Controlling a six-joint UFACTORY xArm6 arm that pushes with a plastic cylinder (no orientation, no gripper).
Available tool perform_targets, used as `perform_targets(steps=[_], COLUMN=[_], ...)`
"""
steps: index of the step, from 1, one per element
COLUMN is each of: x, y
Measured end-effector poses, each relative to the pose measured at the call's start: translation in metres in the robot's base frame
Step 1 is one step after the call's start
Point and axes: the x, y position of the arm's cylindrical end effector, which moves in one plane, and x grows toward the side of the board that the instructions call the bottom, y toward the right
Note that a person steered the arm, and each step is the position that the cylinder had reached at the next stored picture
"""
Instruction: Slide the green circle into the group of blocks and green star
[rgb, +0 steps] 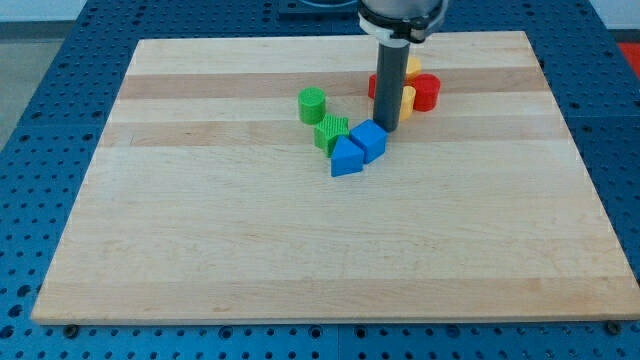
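Note:
The green circle (312, 104) stands on the wooden board (200, 240), up and left of the green star (332, 132). The star touches a blue triangle (346, 158) and a blue cube (368, 140). My tip (386, 131) is down at the blue cube's upper right corner, to the right of the green circle. Behind the rod sit a red block (426, 92) and two yellow blocks (409, 67), partly hidden by the rod.
The rod's shaft (389, 80) rises from the group toward the view's top. A blue perforated table (40, 120) surrounds the board on all sides.

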Motion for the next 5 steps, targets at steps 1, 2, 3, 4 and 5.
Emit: perform_targets(steps=[1,2,3,4,5], x=[0.014,0.02,0.016,0.001,-0.011], y=[0.0,-0.004,-0.004,-0.004,-0.004])
